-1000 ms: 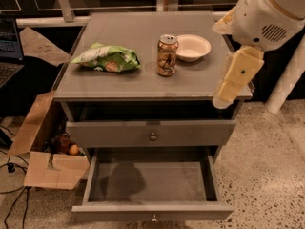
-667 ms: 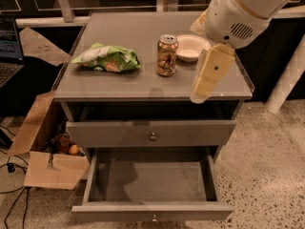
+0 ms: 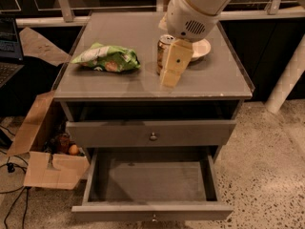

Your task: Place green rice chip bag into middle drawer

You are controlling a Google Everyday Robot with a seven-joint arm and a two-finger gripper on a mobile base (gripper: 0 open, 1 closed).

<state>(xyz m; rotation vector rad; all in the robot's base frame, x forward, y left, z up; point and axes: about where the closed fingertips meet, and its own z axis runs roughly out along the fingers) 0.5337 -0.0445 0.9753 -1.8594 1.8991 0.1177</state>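
The green rice chip bag [image 3: 107, 58] lies on the left part of the cabinet top [image 3: 119, 85], crinkled, green and white. The middle drawer [image 3: 150, 181] is pulled out at the bottom and holds nothing that I can see. My gripper [image 3: 170, 78] hangs over the middle of the cabinet top, to the right of the bag and apart from it, in front of a brown-gold drink can [image 3: 162, 50] that it partly hides.
The upper drawer front [image 3: 150, 133] with a knob is closed. A white bowl [image 3: 201, 47] sits behind the arm at the right. An open cardboard box [image 3: 47, 156] stands on the floor to the left. A laptop [image 3: 9, 46] is at the far left.
My arm and gripper have swung left across the cabinet top, from its right edge to its middle, now in front of the can. The bag and drawers have not moved.
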